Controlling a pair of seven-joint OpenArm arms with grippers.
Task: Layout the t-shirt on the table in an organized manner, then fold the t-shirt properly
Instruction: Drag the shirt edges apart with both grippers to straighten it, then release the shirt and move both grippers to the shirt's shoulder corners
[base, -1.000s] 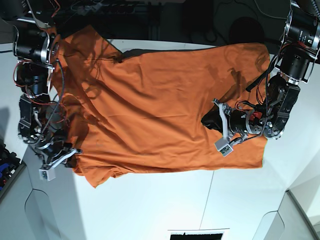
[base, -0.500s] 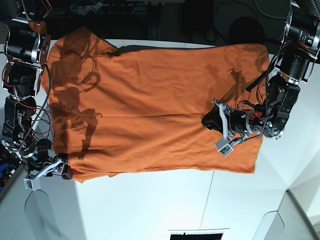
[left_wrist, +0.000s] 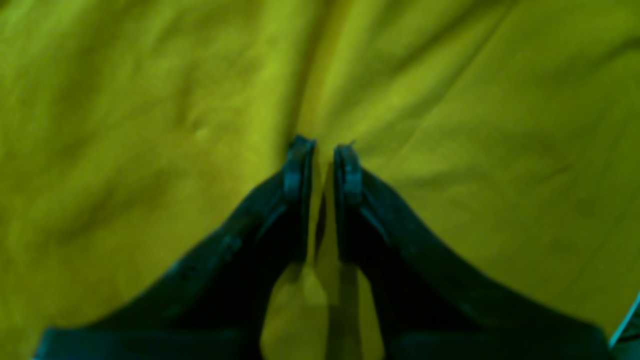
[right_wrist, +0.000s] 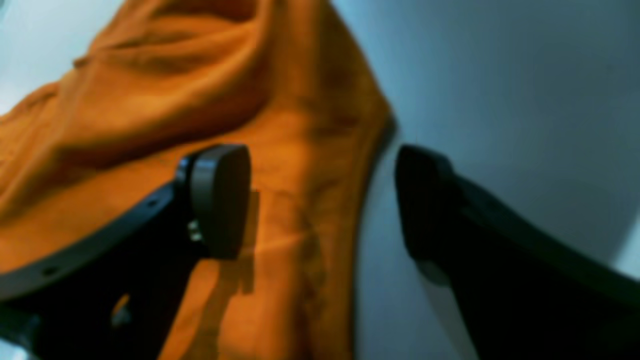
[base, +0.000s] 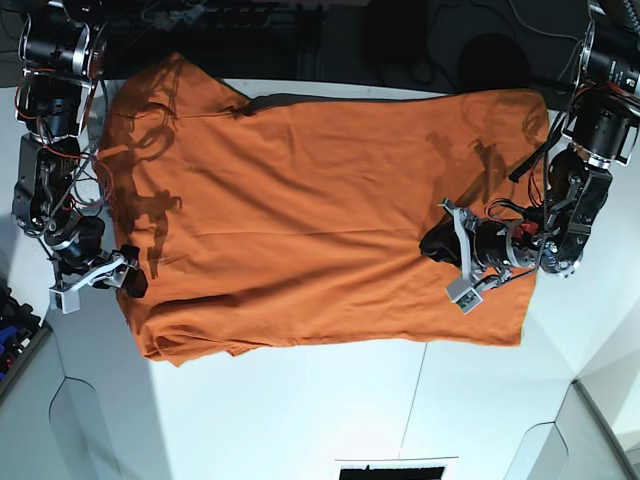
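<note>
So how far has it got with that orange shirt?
The t-shirt already lies spread mostly flat on the table. In hand: the left claw pinches the cloth, while the right claw is open beside the shirt's edge. Wrinkles remain at that end, and no fold is made yet.

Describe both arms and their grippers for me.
Both arms are black, chunky motor housings with silver brackets and loose red and black wiring. The left gripper and right gripper have dark curved fingers; a small white block with dark openings sits beside each wrist.

Black arms (base: 45, 150), red wiring, dark tool (base: 452, 262) fingers.
</note>
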